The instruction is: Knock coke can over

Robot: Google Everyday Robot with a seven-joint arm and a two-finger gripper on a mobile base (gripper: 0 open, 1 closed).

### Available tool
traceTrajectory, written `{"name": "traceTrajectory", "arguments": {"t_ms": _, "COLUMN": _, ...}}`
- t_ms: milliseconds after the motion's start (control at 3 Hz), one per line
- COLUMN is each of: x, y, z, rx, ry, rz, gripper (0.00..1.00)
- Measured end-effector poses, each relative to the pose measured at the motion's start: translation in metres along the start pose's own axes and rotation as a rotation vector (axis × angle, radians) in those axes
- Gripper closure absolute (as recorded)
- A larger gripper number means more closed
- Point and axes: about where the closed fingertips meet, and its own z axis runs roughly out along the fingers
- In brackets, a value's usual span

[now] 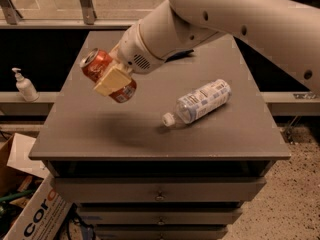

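Fingers [112,81]: clamped on the coke can [96,65]. One cream pad lies flat across its side; the other is hidden behind it from where I stand.
Gripper [116,78]: up in the air over the left half of the cabinet top [150,139], on the end of the big white arm [240,14] reaching in from the upper right.
Coke can: off the surface and tipped at an angle, silver top up-left, base down-right. There's a soft shadow on the top below it, so it's touching nothing but the gripper.
Water bottle [202,101]: lying on its side to the right of the can, white cap toward the front, well apart from the gripper. Not the target.
Other stuff: pump bottle [24,85] on the ledge to the left, cardboard box [30,216] on the floor, drawers [160,196] under the top.
Step in hand: my read is the "knock over" is being done as grab, tip and lay down, not a swat, and this is the tipped-in-mid-air part.
How far along: the can isn't lying on the top yet, so not done. Past halfway, I'd guess.
Next move: lower it onto the bare patch on the left, tip it further till its side is flat, then let go and back out without dragging it.
Watch out: a can on its side rolls, and the left edge is near.
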Motion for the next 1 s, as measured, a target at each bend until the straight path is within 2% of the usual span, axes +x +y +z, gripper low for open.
{"name": "traceTrajectory", "arguments": {"t_ms": 333, "x": 0.018, "y": -0.016, "z": -0.001, "rx": -0.013, "ry": 0.162, "rz": -0.043, "gripper": 1.0}}
{"name": "traceTrajectory", "arguments": {"t_ms": 667, "x": 0.035, "y": -0.027, "z": -0.006, "rx": 0.002, "ry": 0.294, "rz": -0.08, "gripper": 1.0}}
{"name": "traceTrajectory", "arguments": {"t_ms": 1000, "x": 0.039, "y": -0.029, "z": -0.007, "rx": 0.006, "ry": 0.312, "rz": -0.09, "gripper": 1.0}}
